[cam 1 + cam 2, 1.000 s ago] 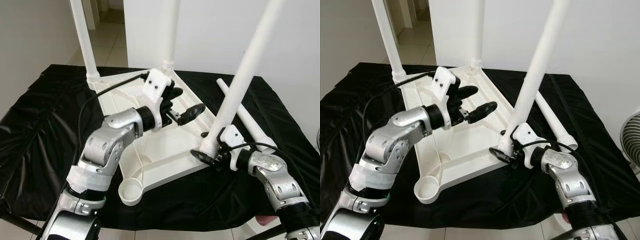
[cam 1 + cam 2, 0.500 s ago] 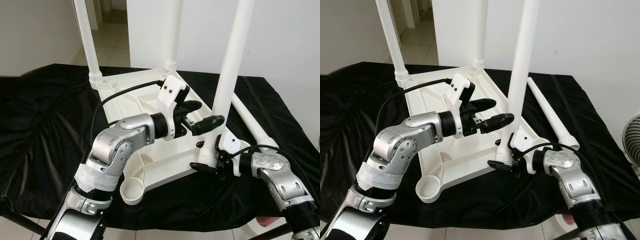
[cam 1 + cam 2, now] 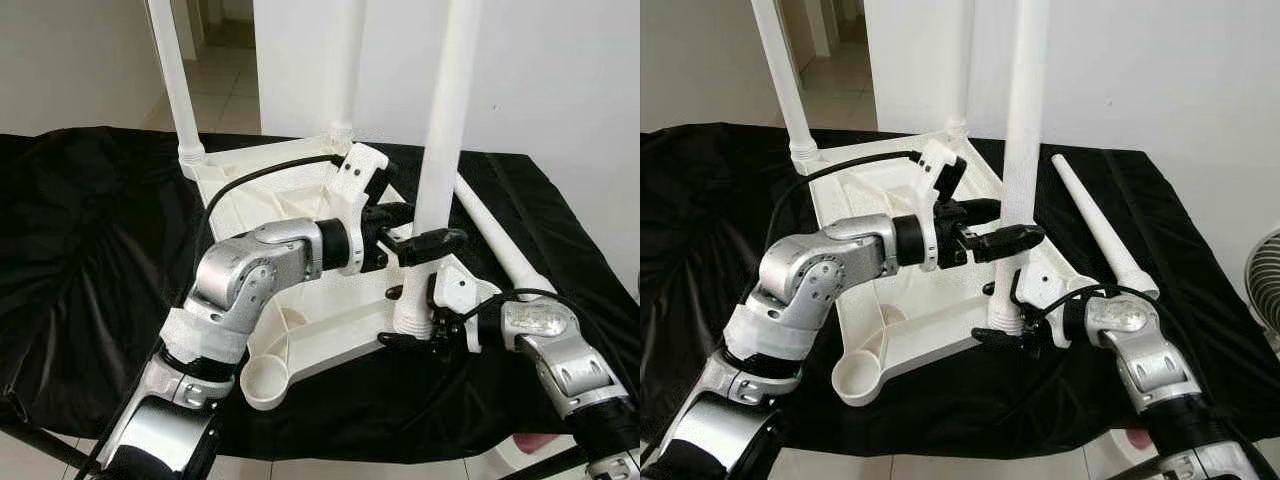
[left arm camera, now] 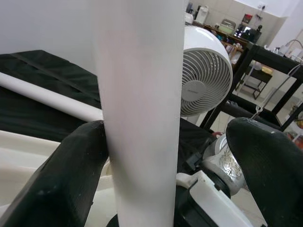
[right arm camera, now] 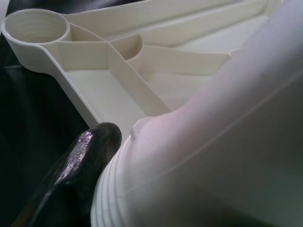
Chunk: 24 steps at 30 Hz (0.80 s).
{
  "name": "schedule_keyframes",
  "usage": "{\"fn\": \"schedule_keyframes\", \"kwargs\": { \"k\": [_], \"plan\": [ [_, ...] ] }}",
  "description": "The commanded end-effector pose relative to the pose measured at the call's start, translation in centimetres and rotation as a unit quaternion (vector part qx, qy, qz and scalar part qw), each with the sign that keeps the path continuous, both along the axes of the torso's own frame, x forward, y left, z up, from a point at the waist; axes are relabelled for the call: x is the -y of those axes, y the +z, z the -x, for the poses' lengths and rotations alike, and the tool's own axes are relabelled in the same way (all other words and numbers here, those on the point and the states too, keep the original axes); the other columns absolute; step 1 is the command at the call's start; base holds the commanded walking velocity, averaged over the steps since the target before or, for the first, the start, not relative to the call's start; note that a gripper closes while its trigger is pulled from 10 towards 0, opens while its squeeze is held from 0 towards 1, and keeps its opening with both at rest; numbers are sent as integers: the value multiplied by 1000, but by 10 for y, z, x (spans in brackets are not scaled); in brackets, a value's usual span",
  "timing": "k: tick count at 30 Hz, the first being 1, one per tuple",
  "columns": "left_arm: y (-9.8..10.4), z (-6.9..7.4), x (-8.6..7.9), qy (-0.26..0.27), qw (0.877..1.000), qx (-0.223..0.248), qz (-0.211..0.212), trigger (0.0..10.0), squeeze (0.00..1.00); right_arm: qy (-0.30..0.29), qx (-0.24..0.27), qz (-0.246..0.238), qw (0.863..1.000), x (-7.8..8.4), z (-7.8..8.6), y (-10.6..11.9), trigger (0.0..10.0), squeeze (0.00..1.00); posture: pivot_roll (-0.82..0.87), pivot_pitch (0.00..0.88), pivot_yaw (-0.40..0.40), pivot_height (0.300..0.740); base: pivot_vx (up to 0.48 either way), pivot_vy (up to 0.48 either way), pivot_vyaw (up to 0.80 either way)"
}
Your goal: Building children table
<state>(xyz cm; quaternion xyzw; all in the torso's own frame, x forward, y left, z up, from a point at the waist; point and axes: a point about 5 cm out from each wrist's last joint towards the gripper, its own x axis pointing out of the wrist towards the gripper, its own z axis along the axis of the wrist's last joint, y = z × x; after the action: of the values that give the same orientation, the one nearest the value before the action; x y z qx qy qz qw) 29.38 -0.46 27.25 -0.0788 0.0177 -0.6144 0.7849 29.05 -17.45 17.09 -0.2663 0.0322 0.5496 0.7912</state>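
Upright table leg straddled by left gripper, fingers apart, one touching. Right gripper clamped on leg base, just below left gripper, at corner of upturned tabletop.

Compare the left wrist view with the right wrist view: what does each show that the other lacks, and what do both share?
The left wrist view alone shows a white fan, the spare leg lying on black cloth, and the left tool open around the upright leg. The right wrist view alone shows the tabletop's ribbed underside and its empty corner socket. Both show that same upright leg between black fingers.
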Motion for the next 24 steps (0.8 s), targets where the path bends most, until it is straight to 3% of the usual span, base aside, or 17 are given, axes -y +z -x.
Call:
{"fn": "schedule_keyframes", "kwargs": {
  "k": [1, 12, 13, 14, 24],
  "plan": [
    [-1, 4, 7, -44, 999, -1, -7, 10000, 0, 25, 11, 2, 1000, -8, 2, 3, 10000, 0, -11, 55, -1, 740, 0, 0, 0],
    [7, -3, 12, -26, 1000, -7, 7, 10000, 0, 33, 6, 6, 999, -11, 2, 0, 10000, 0, -5, 48, -5, 740, 0, 0, 0],
    [8, -4, 12, -26, 1000, -7, 8, 6039, 0, 32, 2, 6, 999, -11, 2, -1, 10000, 0, -5, 48, -5, 740, 0, 0, 0],
    [10, -6, 9, -20, 1000, -8, 14, 0, 0, 30, 2, 6, 1000, -11, 1, -1, 10000, 0, -6, 43, -3, 740, 0, 0, 0],
    [13, -10, 5, -17, 1000, -4, 18, 0, 0, 23, -8, 8, 1000, -9, -1, -3, 10000, 0, -3, 37, -6, 740, 0, 0, 0]
  ]
}}
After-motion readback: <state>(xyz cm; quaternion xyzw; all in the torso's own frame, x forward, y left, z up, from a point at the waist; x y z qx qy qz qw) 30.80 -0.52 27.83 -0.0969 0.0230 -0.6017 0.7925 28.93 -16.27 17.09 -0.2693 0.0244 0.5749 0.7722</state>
